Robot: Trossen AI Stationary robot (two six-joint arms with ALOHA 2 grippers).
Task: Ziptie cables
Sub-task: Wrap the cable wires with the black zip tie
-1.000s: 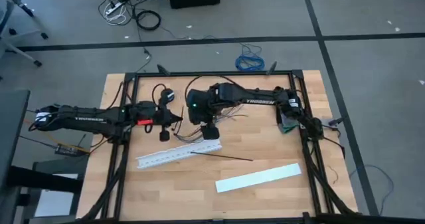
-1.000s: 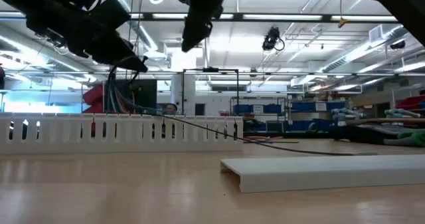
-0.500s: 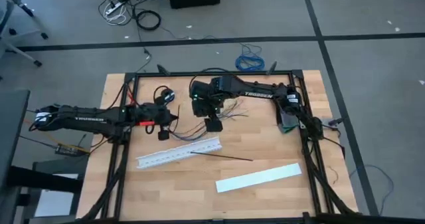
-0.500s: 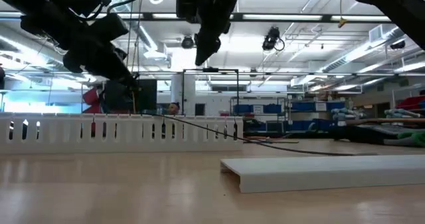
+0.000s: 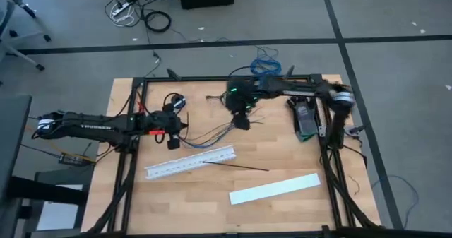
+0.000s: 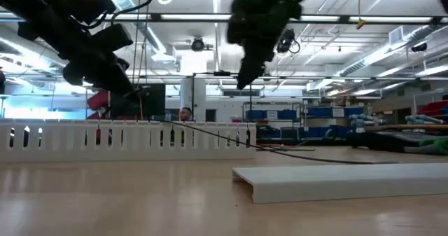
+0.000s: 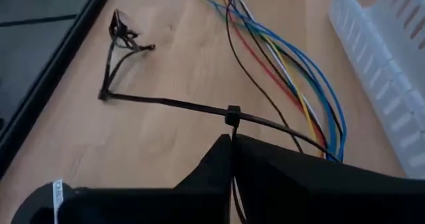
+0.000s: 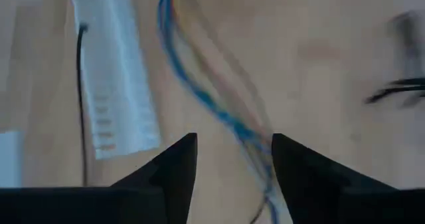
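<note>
i see my left gripper (image 7: 232, 141) pinched on what looks like a zip tie (image 7: 199, 108) around the cables (image 5: 212, 133), right gripper (image 8: 232, 159) spread above them.

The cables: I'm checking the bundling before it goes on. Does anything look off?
Yes. The cables fan out loose across the table, unbundled. The black zip tie is looped around them, not yet pulled tight, held by the closed left end effector. The open right end effector hovers above the cables.

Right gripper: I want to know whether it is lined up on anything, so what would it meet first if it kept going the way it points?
Likely the cables: in its wrist view they run between the open fingers of the right gripper, with bare table beyond. Depth is unclear.
</note>
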